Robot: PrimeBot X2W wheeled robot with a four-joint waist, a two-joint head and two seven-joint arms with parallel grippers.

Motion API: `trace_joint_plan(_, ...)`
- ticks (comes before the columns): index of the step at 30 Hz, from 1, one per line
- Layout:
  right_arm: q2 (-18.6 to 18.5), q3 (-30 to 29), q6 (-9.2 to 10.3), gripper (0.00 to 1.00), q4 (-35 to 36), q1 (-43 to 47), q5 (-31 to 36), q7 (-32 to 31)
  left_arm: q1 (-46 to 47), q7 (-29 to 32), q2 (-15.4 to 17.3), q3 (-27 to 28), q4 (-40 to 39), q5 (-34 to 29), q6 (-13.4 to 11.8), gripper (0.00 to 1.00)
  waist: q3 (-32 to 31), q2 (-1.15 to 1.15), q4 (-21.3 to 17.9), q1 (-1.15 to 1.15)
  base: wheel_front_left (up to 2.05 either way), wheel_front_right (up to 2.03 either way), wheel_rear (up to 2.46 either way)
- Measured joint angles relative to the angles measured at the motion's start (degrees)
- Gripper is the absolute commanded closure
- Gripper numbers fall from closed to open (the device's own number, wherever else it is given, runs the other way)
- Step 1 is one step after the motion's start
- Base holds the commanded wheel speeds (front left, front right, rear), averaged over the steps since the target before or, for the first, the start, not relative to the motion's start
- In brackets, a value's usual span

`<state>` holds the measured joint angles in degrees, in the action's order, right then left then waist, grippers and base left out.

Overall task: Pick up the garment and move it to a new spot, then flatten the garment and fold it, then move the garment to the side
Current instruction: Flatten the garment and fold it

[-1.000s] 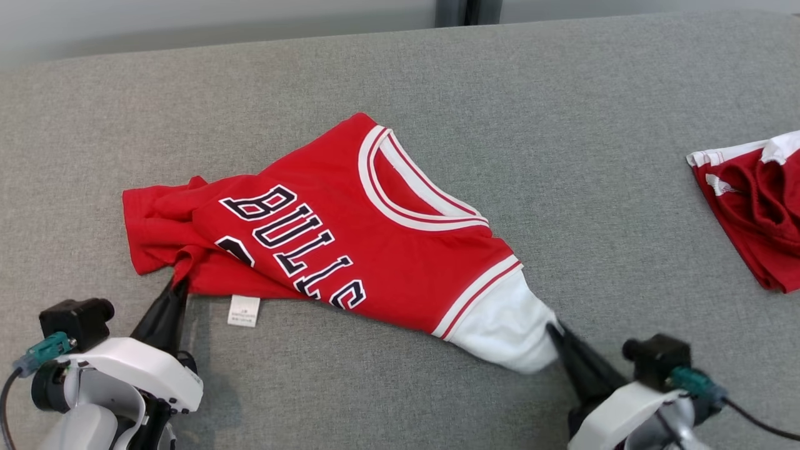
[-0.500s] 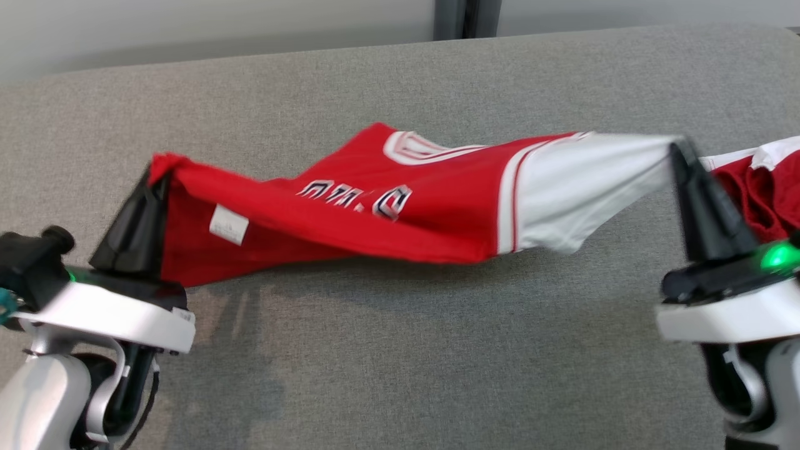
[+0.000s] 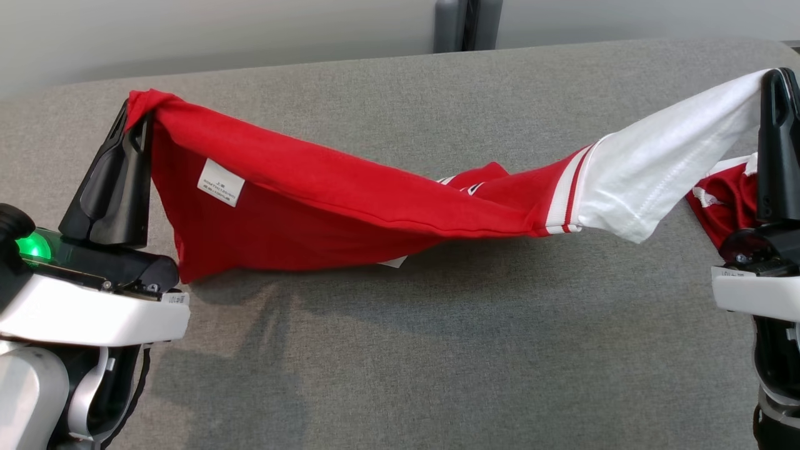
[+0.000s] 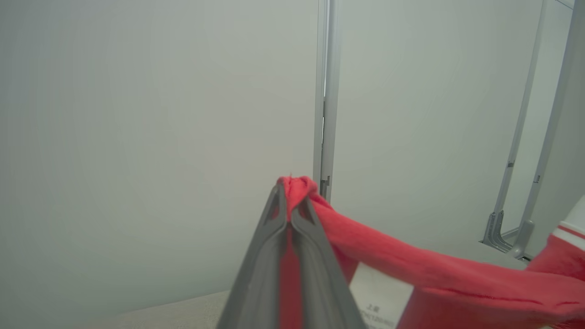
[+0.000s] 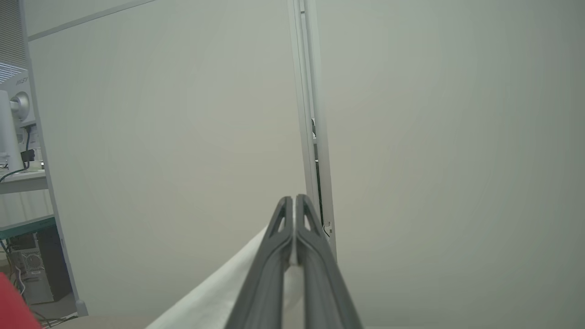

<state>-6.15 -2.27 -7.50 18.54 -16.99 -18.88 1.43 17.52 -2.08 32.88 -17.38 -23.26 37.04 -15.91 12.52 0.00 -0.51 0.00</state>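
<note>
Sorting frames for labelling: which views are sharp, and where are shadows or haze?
Head view: sharp, even light, a soft shadow on the grey surface under the jersey. Left wrist view: hazy and washed out, the left claw soft. Right wrist view: pale, low contrast, the wall post slanting.

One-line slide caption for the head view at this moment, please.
The left end effector and right end effector pinch opposite ends of a red-and-white jersey slung over the grey surface.

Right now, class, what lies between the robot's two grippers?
In the head view, the jersey hangs stretched between them: the left gripper pinches its red end, the right gripper its white end.
</note>
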Motion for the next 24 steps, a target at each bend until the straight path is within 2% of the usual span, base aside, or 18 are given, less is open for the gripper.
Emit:
trace_joint_plan(5, -1.25, -0.12, 0.00, 1.00, -0.89, -3.92, 0.56, -1.47, 3.76, 0.59, 0.07, 0.05, 0.99, -0.34, 0.32, 1.00, 1.33, 0.00, -0.03, 0.00, 0.00, 0.00, 0.00)
trace_joint_plan(9, -2.08, 0.66, 0.00, 1.00, -4.08, -11.62, 0.44, -1.63, 11.77, 1.31, -0.42, -0.44, 5.23, -0.58, 2.65, 1.00, 3.08, 0.00, 0.00, 0.00, 0.00, 0.00, 0.00)
trace_joint_plan(12, -3.90, 1.85, 0.00, 1.00, -7.87, -19.52, 0.18, -1.92, 20.55, 2.09, -1.41, -1.65, 9.58, -1.08, 5.32, 1.00, 4.70, 0.00, 0.15, 0.00, 0.00, 0.00, 0.00)
trace_joint_plan(19, -7.42, 6.49, 0.00, 1.00, -23.48, -42.19, -0.57, -0.25, 41.26, 3.01, -5.21, -2.66, 25.72, -0.96, 10.38, 1.00, 8.46, 0.00, 0.55, 0.00, 0.00, 0.00, 0.00)
trace_joint_plan(24, -7.44, 10.42, 0.00, 1.00, -36.95, -57.02, -0.81, 3.70, 53.13, 1.99, -8.03, -3.94, 40.18, -1.82, 12.94, 1.00, 10.56, 0.00, 1.28, 0.00, 0.00, 0.00, 0.00)
